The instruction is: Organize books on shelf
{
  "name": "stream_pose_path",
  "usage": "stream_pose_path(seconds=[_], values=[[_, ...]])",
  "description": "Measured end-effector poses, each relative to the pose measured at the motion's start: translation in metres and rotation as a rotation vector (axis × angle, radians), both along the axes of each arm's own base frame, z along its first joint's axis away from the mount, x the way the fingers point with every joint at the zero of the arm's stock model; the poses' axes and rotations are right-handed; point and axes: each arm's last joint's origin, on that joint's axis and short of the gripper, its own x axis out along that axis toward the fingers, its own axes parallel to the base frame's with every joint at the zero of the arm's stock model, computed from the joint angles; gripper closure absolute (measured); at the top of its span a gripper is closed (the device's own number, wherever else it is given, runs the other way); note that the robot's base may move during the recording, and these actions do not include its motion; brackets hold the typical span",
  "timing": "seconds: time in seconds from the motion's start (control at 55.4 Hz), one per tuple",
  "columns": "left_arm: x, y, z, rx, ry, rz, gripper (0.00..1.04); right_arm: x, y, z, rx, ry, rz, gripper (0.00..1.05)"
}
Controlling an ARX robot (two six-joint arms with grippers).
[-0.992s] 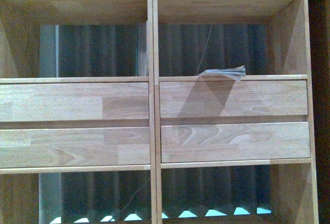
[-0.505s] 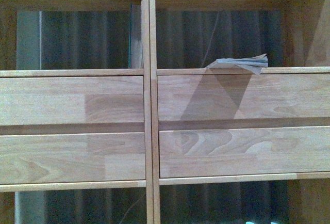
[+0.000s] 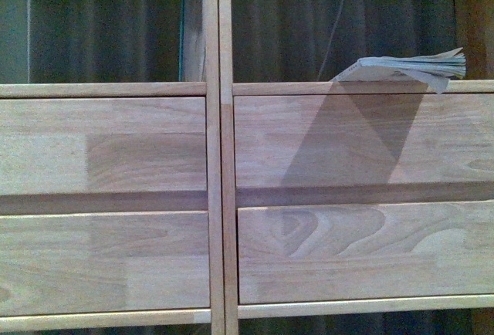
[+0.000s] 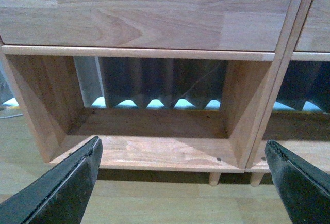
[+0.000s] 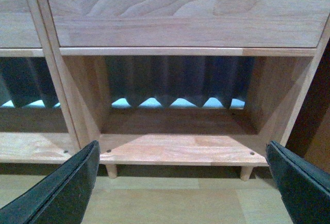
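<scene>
The light-wood shelf [image 3: 220, 150] fills the front view, its four drawer fronts in two columns. A thin floppy paperback [image 3: 409, 68] lies flat in the right compartment above the drawers, its curled edge hanging over the ledge. A thin teal-edged book [image 3: 186, 26] stands upright against the centre divider in the left compartment. Neither arm shows in the front view. My left gripper [image 4: 183, 182] is open before the bottom left compartment [image 4: 154, 146], nothing between its fingers. My right gripper [image 5: 183, 182] is open before the bottom right compartment [image 5: 178, 144], also holding nothing.
Dark pleated curtains [image 3: 309, 34] show through the open back. Short round legs [image 5: 246, 173] lift the shelf off the pale wood floor [image 5: 165, 201]. A dark gap [image 5: 314, 121] lies right of the shelf's side panel.
The front view has closed in on the shelf: the drawers look larger, the upper board has nearly left the frame, and the paperback has shifted up and right.
</scene>
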Motion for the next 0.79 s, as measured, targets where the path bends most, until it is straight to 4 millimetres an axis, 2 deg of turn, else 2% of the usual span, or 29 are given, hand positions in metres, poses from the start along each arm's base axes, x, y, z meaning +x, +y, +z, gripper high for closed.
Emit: stream_pose_path(seconds=[0.794], values=[[0.0000, 0.0000, 0.0000, 0.000, 0.000, 0.000, 0.07, 0.0000, 0.0000, 0.0000, 0.000, 0.000, 0.000, 0.07]])
